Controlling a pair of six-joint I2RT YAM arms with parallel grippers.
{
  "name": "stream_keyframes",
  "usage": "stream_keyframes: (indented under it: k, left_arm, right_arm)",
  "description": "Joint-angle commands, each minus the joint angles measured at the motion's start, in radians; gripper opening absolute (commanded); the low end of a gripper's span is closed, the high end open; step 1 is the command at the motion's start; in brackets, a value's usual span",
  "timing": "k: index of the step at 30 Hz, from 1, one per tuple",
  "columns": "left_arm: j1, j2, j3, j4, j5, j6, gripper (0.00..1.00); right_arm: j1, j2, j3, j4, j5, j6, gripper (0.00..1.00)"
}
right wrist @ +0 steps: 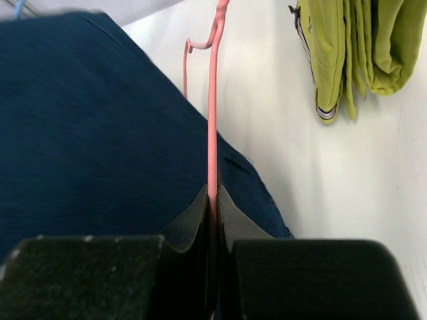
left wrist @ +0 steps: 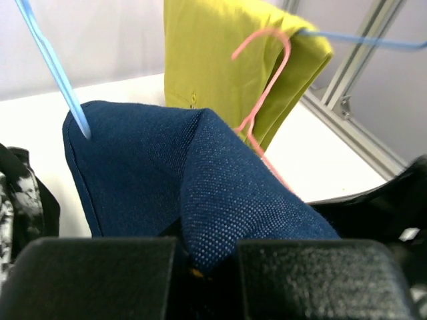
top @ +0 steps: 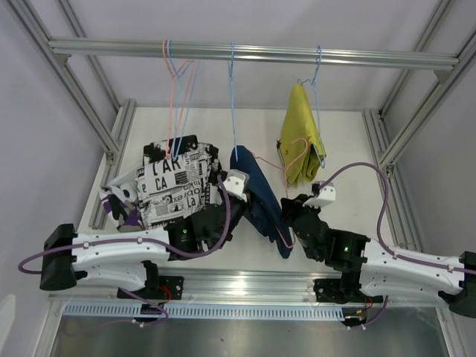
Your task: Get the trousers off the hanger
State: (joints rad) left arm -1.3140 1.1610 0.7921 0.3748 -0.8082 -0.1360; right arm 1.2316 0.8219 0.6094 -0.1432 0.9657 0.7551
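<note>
The plain navy trousers (top: 256, 197) are on a pink hanger, held up above the table between my grippers. My left gripper (top: 248, 195) is shut on a fold of the navy trousers (left wrist: 200, 180), seen close in the left wrist view (left wrist: 207, 260). The pink hanger's wire lies across the navy cloth. My right gripper (top: 282, 217) is shut on the pink hanger's wire (right wrist: 213, 100). The plain yellow trousers (top: 301, 137) hang on a blue hanger (top: 318, 71).
A pile of trousers lies on the table at the left, with the white pair with dark print (top: 175, 182) on top and black cloth (top: 160, 149) behind. Empty pink and blue hangers (top: 181, 82) hang on the rail (top: 253, 52). Frame posts flank the table.
</note>
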Motion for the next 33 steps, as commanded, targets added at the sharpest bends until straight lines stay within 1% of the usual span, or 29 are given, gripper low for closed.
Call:
stream_keyframes:
  k: [1, 4, 6, 9, 17, 27, 33]
  left_arm:
    - [-0.017, -0.081, 0.12, -0.048, -0.006, 0.024, 0.01]
    - [-0.018, -0.112, 0.186, -0.164, -0.023, 0.021, 0.01]
    - [-0.018, -0.139, 0.232, -0.213, -0.04, 0.032, 0.01]
    - [-0.03, -0.197, 0.256, -0.246, -0.066, 0.074, 0.01]
    - [-0.033, -0.34, 0.346, -0.427, -0.088, 0.061, 0.01]
    - [-0.033, -0.503, 0.335, -0.553, -0.132, 0.049, 0.01]
    - [-0.033, -0.58, 0.328, -0.59, -0.226, 0.084, 0.01]
  right_arm:
    - [0.005, 0.017, -0.011, 0.048, 0.085, 0.056, 0.0]
    - [0.005, 0.019, -0.026, 0.051, 0.082, 0.076, 0.0]
    - [0.005, 0.01, -0.033, 0.048, 0.08, 0.088, 0.0]
    - [0.005, 0.0, -0.046, 0.05, 0.087, 0.092, 0.0]
    - [0.005, 0.006, -0.059, 0.05, 0.097, 0.101, 0.0]
    - [0.003, 0.046, -0.068, 0.067, 0.088, 0.119, 0.0]
    - [0.003, 0.06, -0.069, 0.067, 0.093, 0.118, 0.0]
